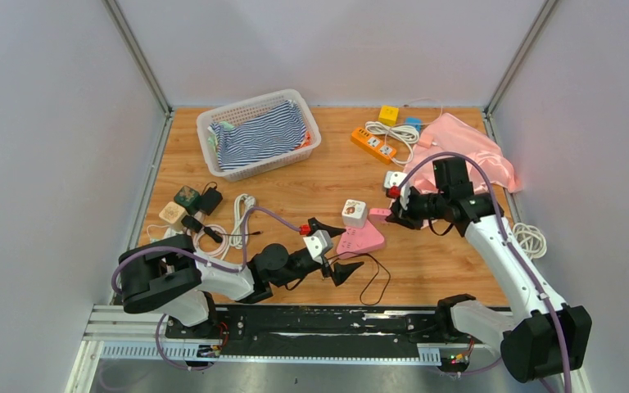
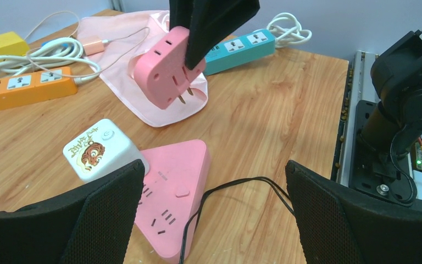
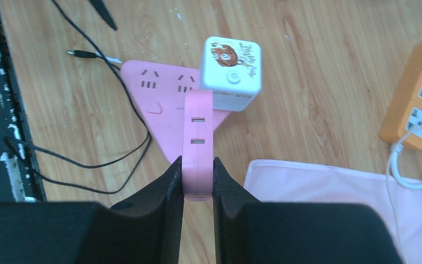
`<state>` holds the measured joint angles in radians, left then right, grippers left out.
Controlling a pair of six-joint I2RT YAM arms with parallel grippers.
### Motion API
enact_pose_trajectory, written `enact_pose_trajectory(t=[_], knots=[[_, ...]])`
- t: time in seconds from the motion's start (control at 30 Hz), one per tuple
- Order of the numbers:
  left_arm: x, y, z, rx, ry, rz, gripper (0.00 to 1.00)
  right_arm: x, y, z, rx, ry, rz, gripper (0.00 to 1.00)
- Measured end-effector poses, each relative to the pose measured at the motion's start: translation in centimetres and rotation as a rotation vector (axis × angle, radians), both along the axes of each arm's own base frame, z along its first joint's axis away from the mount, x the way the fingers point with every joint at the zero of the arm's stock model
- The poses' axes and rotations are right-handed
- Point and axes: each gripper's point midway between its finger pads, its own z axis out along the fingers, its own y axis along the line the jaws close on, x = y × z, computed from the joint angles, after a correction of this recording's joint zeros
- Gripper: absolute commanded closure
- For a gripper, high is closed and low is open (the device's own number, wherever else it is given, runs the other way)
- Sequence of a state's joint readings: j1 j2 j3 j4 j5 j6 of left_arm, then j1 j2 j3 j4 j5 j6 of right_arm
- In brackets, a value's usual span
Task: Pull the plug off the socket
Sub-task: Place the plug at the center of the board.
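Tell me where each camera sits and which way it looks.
Top: above and behind, looking down on the table; left arm and right arm show.
Left wrist: looks across the table; the open left hand frames it.
Right wrist: looks down; the right hand clamps the plug.
Shared: both wrist views show the socket and cube.

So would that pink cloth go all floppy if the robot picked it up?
Probably floppy: the pink cloth lies rumpled, with folds, on the table. It looks thin, so it is likely light. A white cable resting on its edge might get dragged along.
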<state>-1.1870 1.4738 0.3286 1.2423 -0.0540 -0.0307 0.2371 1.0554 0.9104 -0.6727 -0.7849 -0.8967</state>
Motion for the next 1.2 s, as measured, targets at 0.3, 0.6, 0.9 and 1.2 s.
enact_pose_trajectory(t=[0.3,0.6,0.9,1.2], knots=[[0.0,0.0,0.1,-0.007,0.001,0.003,0.00,3.5,-0.9,1.7,-0.021,-0.069,-0.121,1.00],[0.1,0.0,0.2,-0.007,0.001,0.004,0.00,6.6,-1.0,1.7,-0.041,-0.048,-0.179,1.00],[0.1,0.0,0.2,-0.009,0.002,0.008,0.00,8.4,-2.1,1.4,-0.066,-0.050,-0.291,1.00],[0.1,0.2,0.1,-0.011,0.007,0.010,0.00,9.0,-6.4,0.4,-0.081,-0.077,-0.520,1.00]])
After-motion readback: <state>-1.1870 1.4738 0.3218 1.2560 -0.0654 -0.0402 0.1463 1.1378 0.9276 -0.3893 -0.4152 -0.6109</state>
